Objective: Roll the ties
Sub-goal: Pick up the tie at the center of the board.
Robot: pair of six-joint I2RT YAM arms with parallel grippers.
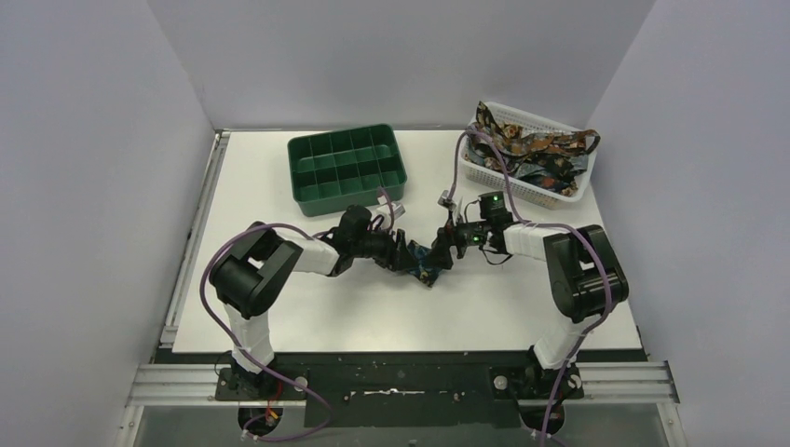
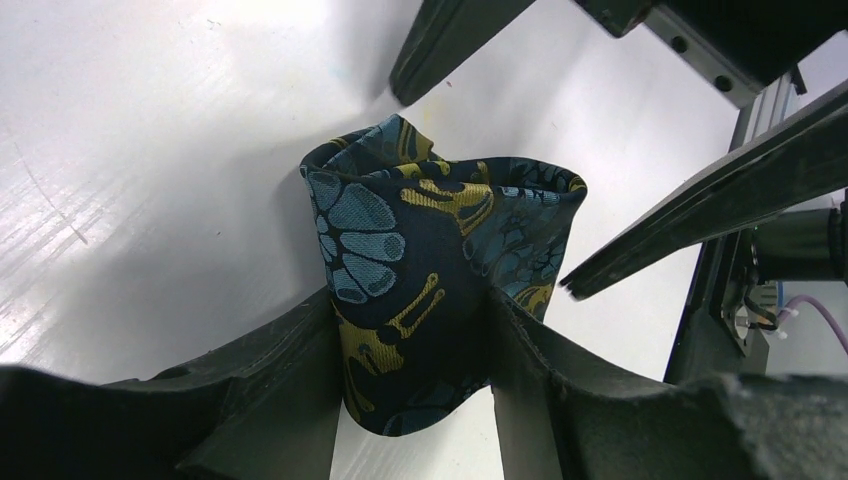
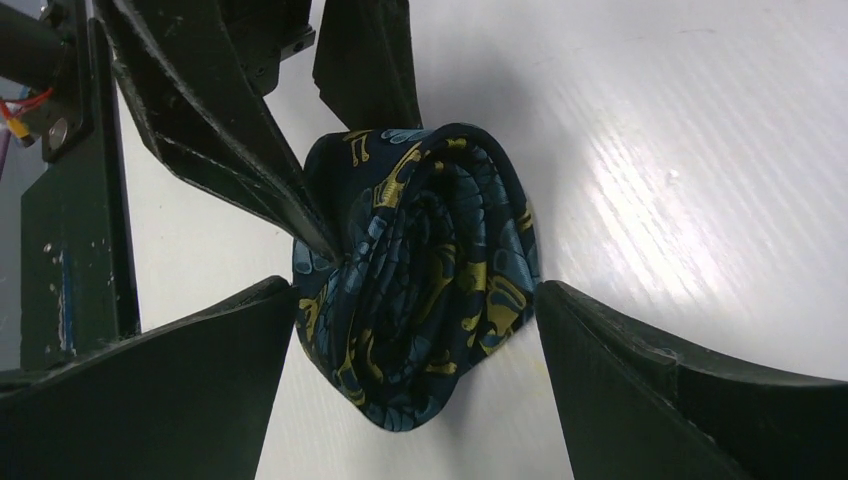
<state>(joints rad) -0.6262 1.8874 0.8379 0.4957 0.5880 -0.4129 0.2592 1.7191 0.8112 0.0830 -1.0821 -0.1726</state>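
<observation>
Tie (image 1: 427,263) rolled into a coil, resting at the middle of the table (image 1: 373,312) — left gripper (image 2: 408,305) clenched on it, right gripper (image 3: 418,290) spread wide, straddling the coil

The rolled fabric necktie (image 3: 420,290) is dark navy, patterned with light-blue scalloped shapes and mustard-yellow figures. The plastic compartment tray (image 1: 349,197) is dark green. The mesh basket (image 1: 494,177) is white, and its heaped neckties (image 1: 540,154) are navy with orange and brown. The table (image 1: 279,307) is white.
</observation>
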